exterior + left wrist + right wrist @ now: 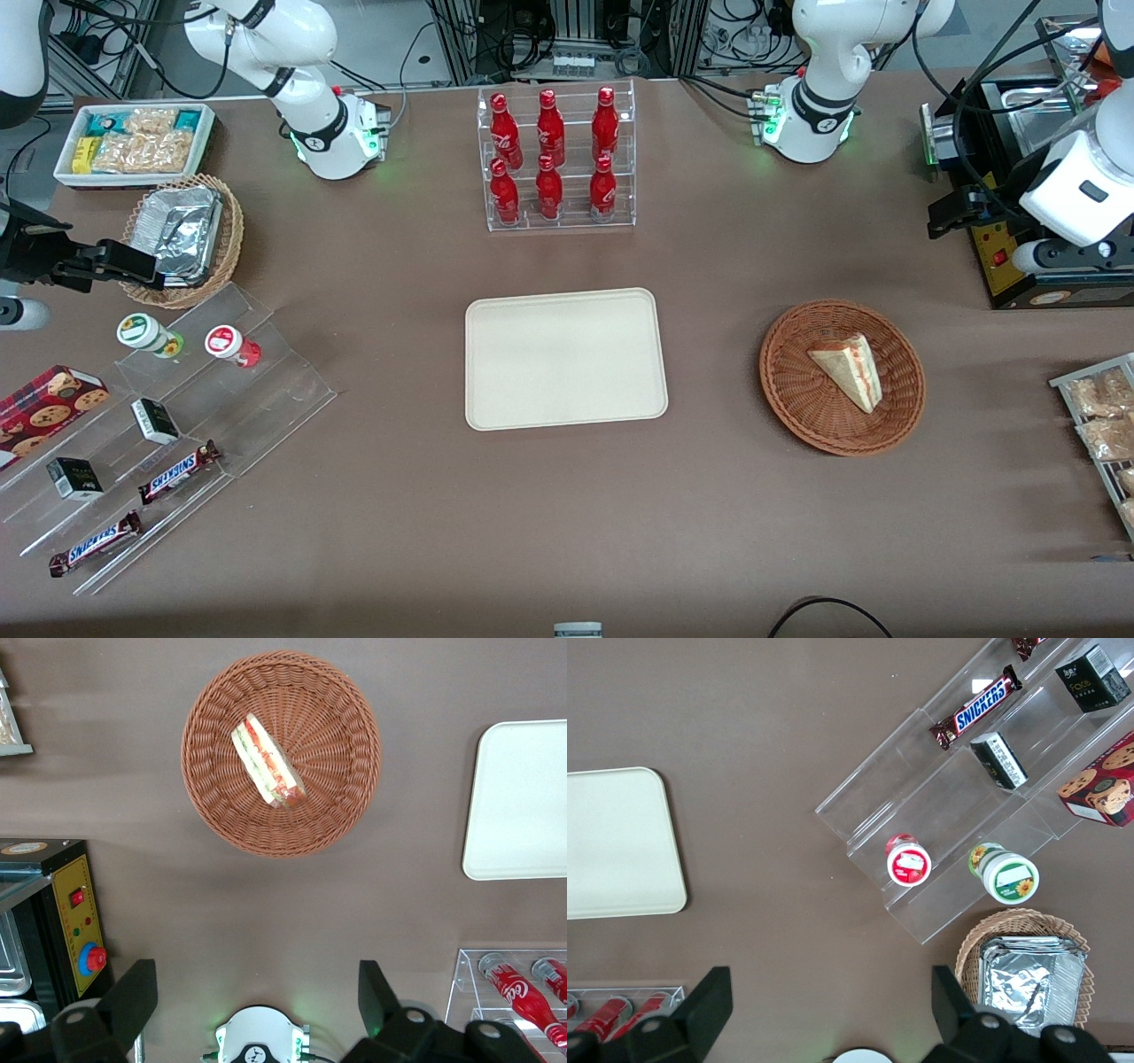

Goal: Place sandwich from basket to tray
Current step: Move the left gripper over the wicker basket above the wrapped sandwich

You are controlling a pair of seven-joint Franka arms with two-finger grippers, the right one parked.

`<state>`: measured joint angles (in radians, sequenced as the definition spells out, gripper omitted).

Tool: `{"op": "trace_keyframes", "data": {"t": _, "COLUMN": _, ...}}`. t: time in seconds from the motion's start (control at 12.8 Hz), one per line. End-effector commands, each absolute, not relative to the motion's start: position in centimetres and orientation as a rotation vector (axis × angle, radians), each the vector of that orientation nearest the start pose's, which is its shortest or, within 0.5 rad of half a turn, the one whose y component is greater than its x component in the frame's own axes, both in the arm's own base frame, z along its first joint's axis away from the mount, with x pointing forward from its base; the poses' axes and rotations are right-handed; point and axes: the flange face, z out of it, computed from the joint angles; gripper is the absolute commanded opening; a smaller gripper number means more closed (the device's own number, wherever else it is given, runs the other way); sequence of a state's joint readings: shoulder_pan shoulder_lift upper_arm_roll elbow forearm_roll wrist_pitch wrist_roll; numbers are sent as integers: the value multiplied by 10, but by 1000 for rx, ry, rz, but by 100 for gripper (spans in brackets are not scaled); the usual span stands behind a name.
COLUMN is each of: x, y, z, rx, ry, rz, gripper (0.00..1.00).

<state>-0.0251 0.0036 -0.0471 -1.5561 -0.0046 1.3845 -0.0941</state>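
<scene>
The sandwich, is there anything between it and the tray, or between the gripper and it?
Nothing visible. The sandwich lies in the basket, with only bare brown table between that and the tray. The open gripper hangs high above the table, farther from the front camera than the basket, nothing under it.

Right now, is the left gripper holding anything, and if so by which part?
Nothing is held. The gripper is open, high above the table. The sandwich lies untouched in the basket, and the tray is bare.
</scene>
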Motion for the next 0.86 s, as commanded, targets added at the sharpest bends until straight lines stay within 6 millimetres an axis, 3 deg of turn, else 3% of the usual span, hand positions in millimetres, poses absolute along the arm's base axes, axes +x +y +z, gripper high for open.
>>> {"op": "trace_keyframes", "data": {"t": 0.0, "x": 533, "y": -40, "z": 624, "rx": -3110, "ry": -14, "rz": 220, "gripper": 100}}
{"op": "trace_keyframes", "data": {"t": 0.31, "x": 541, "y": -39, "z": 615, "rx": -3114, "ry": -18, "rz": 201, "gripper": 100}}
{"op": "trace_keyframes", "data": {"t": 0.47, "x": 547, "y": -41, "z": 600, "rx": -3115, "ry": -15, "rz": 199, "gripper": 100}}
{"op": "trace_keyframes", "data": {"t": 0.78, "x": 552, "y": -42, "z": 549, "rx": -3125, "ry": -24, "rz": 225, "gripper": 100}}
